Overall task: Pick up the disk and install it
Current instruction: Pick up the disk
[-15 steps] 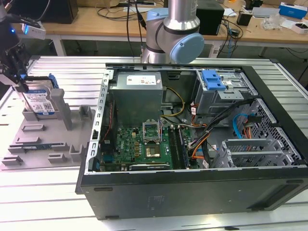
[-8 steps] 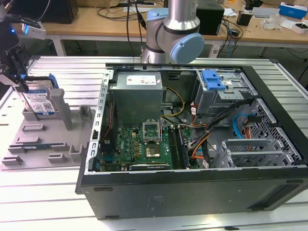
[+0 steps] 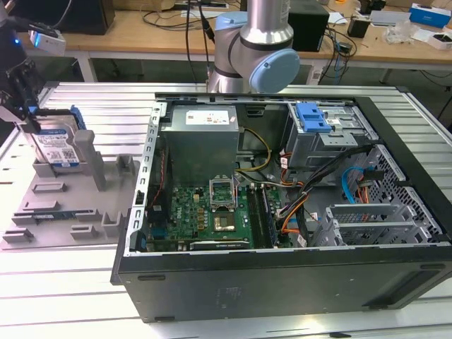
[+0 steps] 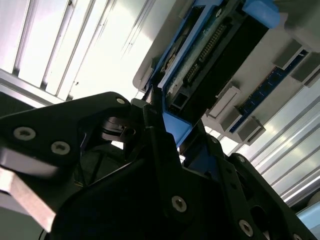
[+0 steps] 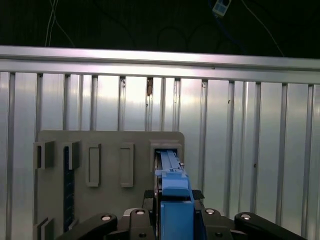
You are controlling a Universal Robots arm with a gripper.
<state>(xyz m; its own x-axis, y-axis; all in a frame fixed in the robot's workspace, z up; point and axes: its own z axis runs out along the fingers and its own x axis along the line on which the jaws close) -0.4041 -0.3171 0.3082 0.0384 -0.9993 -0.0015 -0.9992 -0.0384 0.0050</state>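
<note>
Two black fingers [image 5: 141, 220] of the pincer [image 5: 175, 202] press on the disk [image 5: 174, 186] from either side, clamped on its blue frame. In the second wrist view the pincer [image 4: 165, 122] grips one end of the disk [image 4: 215, 55], whose dark underside and row of connector pins face the camera. In the exterior view the pincer [image 3: 30, 121] hangs at that view's far left. The disk [image 3: 58, 147] stands upright on its edge just below it, label side toward the camera, with its lower part sitting in a slot of a grey holder [image 3: 63, 212].

The holder [image 5: 107, 142] is a flat plate with several raised slots, and it rests on a ribbed metal table [image 3: 92, 106].

Well apart from the disk, toward the exterior view's right, an open computer case [image 3: 282, 282] lies on its side on the same table. Inside it are a green board [image 3: 212, 212], a grey power box [image 3: 201, 138], a blue latch [image 3: 311, 116] on the drive cage, and bundles of cables [image 3: 304, 205]. Behind the case rises the arm's base [image 3: 251, 42]. Farther back stands a wooden bench [image 3: 141, 32] strewn with cords and boxes.
</note>
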